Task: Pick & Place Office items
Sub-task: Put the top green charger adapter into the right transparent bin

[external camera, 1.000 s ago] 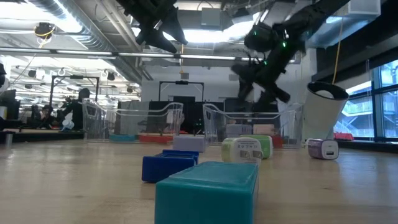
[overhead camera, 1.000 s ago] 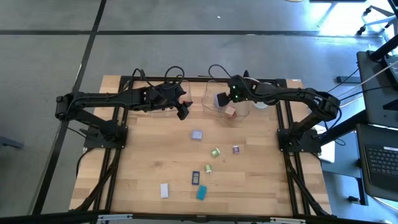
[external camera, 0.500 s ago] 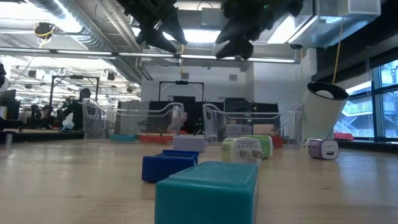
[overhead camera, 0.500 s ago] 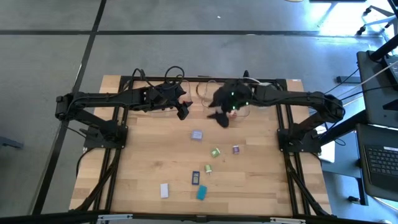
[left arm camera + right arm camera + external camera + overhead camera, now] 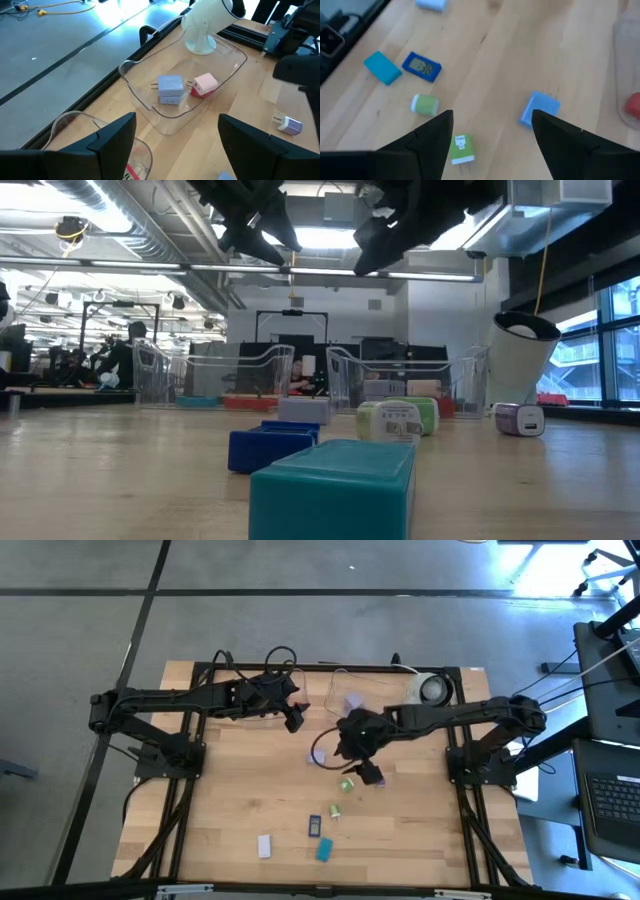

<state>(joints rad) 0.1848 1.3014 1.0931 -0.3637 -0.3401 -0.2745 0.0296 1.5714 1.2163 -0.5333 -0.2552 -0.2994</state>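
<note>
Two grippers, both empty, fingers apart. Your right gripper [image 5: 358, 752] has swung from upper-centre tray [image 5: 385, 718] down to frame centre, above green piece [image 5: 347, 784]; drop looks done, next pick ahead. Left gripper [image 5: 293, 718] unmoved, upper centre. Lilac piece [image 5: 169, 89], pink piece [image 5: 205, 84] in tray; remaining pieces lower centre.

We are looking at a pale wooden plank desk [image 5: 230, 800] showing light brown grain. On it a teal rectangular block [image 5: 382, 67], a dark blue flat piece with a grey screen [image 5: 422, 66] and two green-and-white plugs [image 5: 460, 148] are lying. Inside a clear plastic tray [image 5: 145, 97] a lilac cube plug [image 5: 169, 89] and a pink-and-red plug [image 5: 204, 84] are sitting.
</note>
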